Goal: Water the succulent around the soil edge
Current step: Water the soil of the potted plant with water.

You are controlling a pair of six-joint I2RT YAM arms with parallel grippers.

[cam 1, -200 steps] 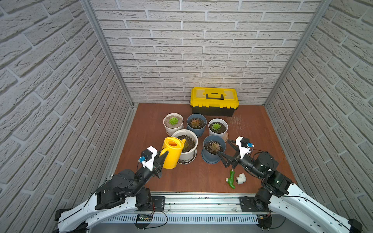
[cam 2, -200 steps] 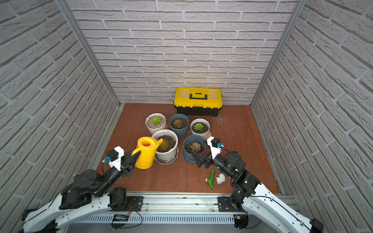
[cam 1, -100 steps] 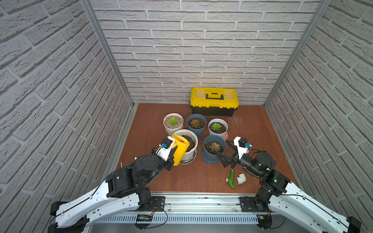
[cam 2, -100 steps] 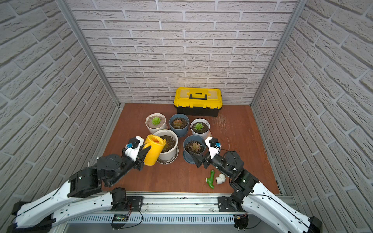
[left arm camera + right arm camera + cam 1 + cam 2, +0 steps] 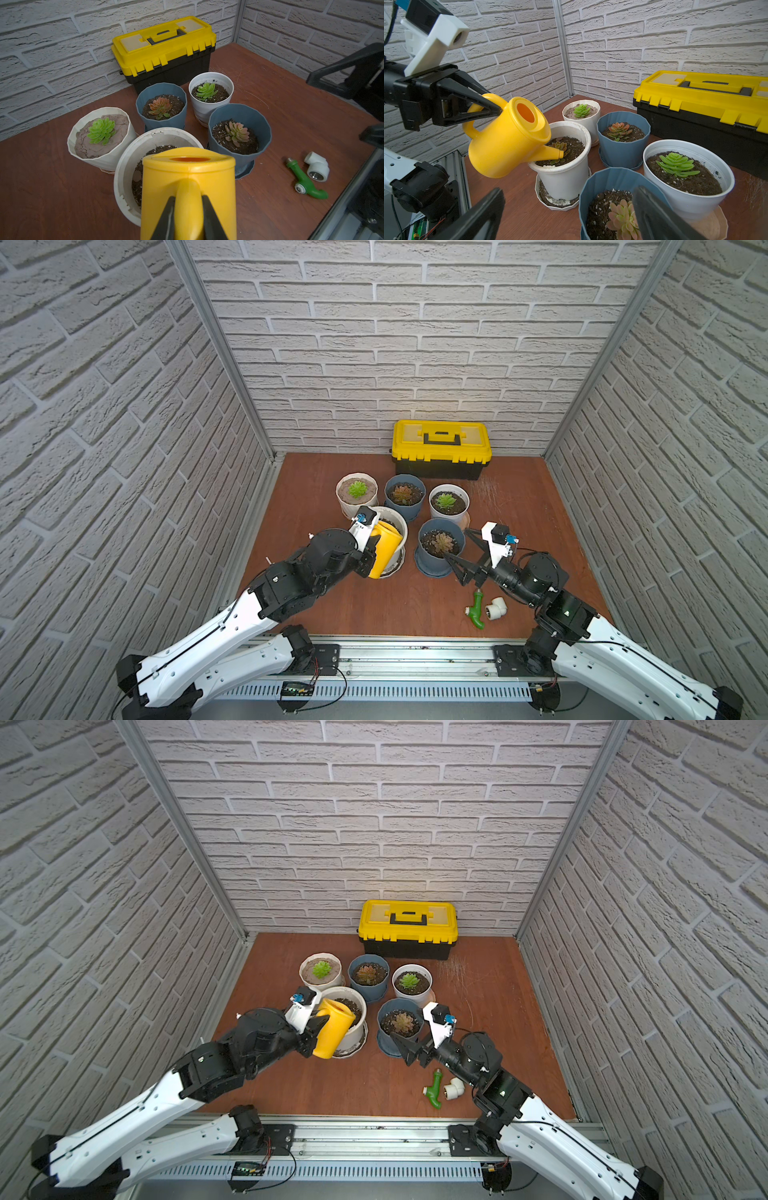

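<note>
My left gripper (image 5: 188, 199) is shut on the handle of the yellow watering can (image 5: 386, 549). The can is tilted over the white pot (image 5: 566, 178). Its spout (image 5: 550, 153) points down at the dark soil (image 5: 575, 145), just in front of a small brownish succulent (image 5: 560, 146). I see no water running. In both top views the can hides that plant. My right gripper (image 5: 455, 542) stands open at the near blue pot (image 5: 428, 562), one finger over its rim beside a pink-green succulent (image 5: 623, 216).
A yellow and black toolbox (image 5: 440, 443) stands against the back wall. Three more potted succulents (image 5: 356, 489) (image 5: 404, 494) (image 5: 448, 501) stand behind the front pots. A green pipe fitting (image 5: 476, 610) and a white elbow (image 5: 496, 608) lie front right.
My left arm already held the can in the air, front-left of the white pot, carried it over the pot and tipped the spout down. The right gripper has barely moved.
</note>
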